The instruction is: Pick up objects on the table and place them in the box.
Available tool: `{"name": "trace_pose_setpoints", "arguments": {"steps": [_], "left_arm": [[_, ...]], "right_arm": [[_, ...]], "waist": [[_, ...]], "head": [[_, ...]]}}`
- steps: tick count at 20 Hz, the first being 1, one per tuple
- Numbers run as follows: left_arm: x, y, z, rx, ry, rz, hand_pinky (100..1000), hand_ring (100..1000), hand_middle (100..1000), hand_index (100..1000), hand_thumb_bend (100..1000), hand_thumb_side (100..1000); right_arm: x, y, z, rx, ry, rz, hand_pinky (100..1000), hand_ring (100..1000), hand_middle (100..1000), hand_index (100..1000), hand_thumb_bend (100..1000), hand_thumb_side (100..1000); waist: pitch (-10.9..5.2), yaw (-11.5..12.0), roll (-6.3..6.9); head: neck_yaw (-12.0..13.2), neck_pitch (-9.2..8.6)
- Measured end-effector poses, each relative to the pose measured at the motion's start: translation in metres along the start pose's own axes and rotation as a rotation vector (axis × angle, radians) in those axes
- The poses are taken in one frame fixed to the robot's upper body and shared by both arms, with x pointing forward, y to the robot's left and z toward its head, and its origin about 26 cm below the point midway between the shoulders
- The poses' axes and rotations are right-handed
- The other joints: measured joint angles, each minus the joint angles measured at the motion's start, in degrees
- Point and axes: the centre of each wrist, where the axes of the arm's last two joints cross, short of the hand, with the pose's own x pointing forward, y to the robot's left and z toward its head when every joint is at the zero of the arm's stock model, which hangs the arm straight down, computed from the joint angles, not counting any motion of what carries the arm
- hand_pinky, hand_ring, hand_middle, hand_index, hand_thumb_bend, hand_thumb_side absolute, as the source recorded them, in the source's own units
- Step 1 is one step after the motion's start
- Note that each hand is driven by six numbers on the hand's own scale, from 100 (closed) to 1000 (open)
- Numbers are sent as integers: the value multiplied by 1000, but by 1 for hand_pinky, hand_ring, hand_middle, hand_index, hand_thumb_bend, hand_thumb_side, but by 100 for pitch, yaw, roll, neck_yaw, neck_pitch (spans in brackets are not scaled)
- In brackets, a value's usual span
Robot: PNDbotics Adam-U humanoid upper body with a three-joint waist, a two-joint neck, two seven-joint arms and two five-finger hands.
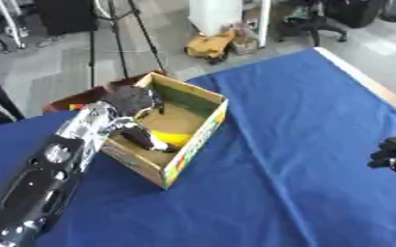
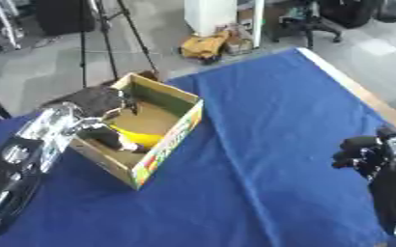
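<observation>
- While my left hand [image 1: 132,99] hung inside the box [image 1: 203,126], its fingers were open beside a yellow object [image 1: 172,138]; lift straight out.
- Right hand [image 2: 362,153]: fingers curled, empty, over the table [image 2: 261,159].

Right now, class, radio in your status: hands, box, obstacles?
Left hand over box, fingers down inside. Yellow object in box. Right hand idle, curled, at right edge. No obstacle seen.
</observation>
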Motion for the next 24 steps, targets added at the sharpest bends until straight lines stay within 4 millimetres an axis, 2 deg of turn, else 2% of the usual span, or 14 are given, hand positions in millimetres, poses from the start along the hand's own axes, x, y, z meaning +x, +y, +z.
{"name": "trace_pose_setpoints", "arguments": {"steps": [3, 7, 9, 13, 16, 17, 18, 19, 21, 24], "left_arm": [[-7, 11, 11, 122, 55, 67, 629, 625, 620, 715, 770, 849], [-8, 3, 33, 224, 91, 143, 611, 616, 619, 725, 710, 901], [-3, -5, 44, 263, 98, 180, 603, 611, 618, 731, 706, 927], [22, -20, 60, 338, 99, 282, 594, 605, 615, 736, 667, 972], [41, -30, 72, 381, 116, 363, 593, 605, 615, 737, 561, 1000], [47, -35, 77, 387, 129, 396, 593, 605, 614, 737, 338, 1000], [53, -46, 89, 385, 145, 453, 593, 605, 614, 737, 338, 1000], [61, -58, 104, 377, 163, 540, 612, 620, 619, 741, 100, 1000], [69, -60, 123, 396, 181, 768, 650, 646, 630, 744, 100, 1000], [59, -44, 134, 414, 139, 1144, 689, 676, 648, 745, 100, 1000]], "right_arm": [[-3, -3, 4, -17, 10, 2, 529, 541, 533, 591, 100, 928], [-5, -6, 7, -41, 14, 2, 529, 541, 534, 591, 100, 927], [-6, -7, 9, -55, 16, 0, 529, 541, 533, 591, 100, 928], [-8, -11, 13, -83, 24, 3, 529, 541, 532, 590, 100, 928], [-9, -14, 15, -100, 28, 6, 529, 541, 532, 590, 100, 929], [-10, -15, 17, -105, 32, 6, 529, 541, 532, 590, 100, 928], [-11, -15, 17, -106, 34, 6, 529, 541, 532, 590, 100, 928], [-12, -15, 19, -108, 39, 6, 529, 541, 532, 590, 100, 928], [-13, -15, 20, -109, 43, 4, 529, 541, 531, 590, 100, 927], [-14, -14, 20, -110, 46, 1, 529, 541, 531, 590, 100, 928]], "waist": [[-91, 280, -101], [-129, 671, -253], [-132, 828, -297], [-140, 1095, -383], [-140, 1206, -441], [-143, 1231, -456], [-166, 1221, -470], [-198, 1222, -493], [-227, 1230, -563], [-227, 1269, -588]], "head": [[-88, 88], [-226, 144], [-297, 150], [-461, 189], [-570, 194], [-596, 202], [-603, 233], [-604, 247], [-616, 268], [-628, 283]]}}
